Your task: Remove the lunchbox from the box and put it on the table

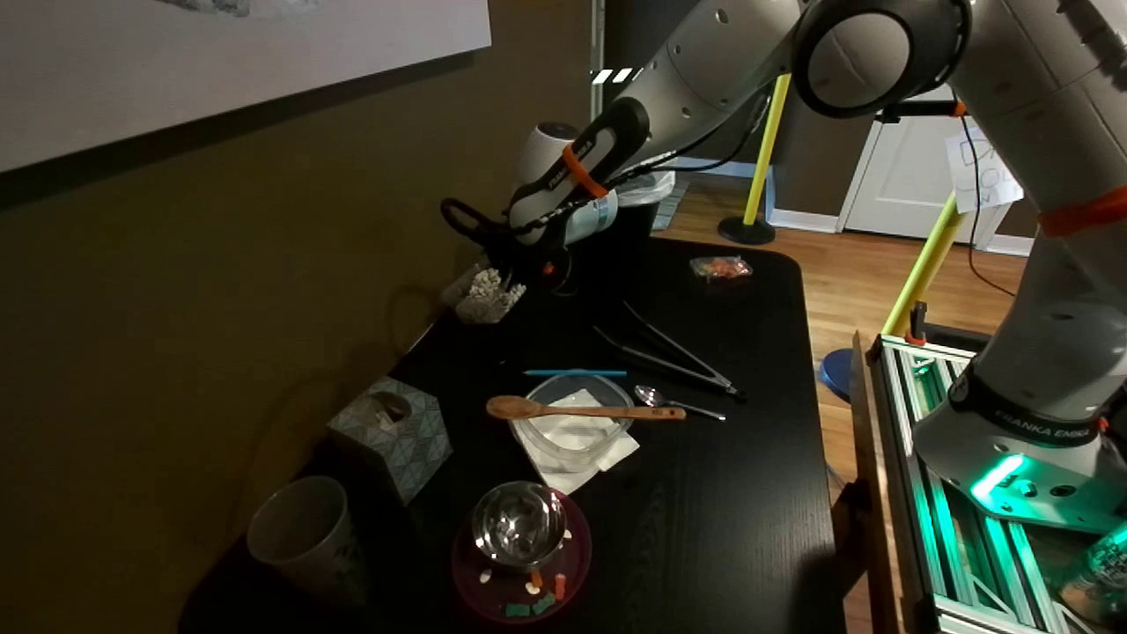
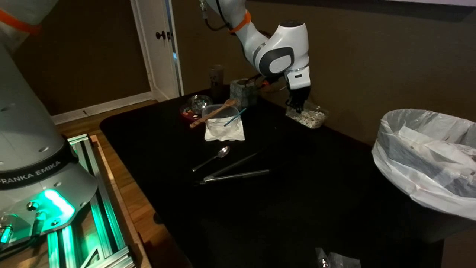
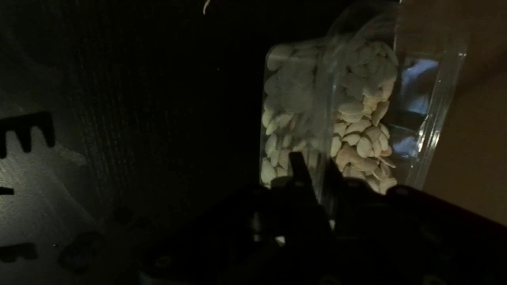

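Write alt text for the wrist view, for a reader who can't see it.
A clear plastic container of pale seed-like pieces, seen from above, with the dark claw at the bottom of the picture overlapping its left rim; whether it grips the rim is unclear. Black tabletop fills the left, and a plain brown wall shows at right.

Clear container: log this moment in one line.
tool: astride side of container, grip unclear | contents: seeds | place: edge of table
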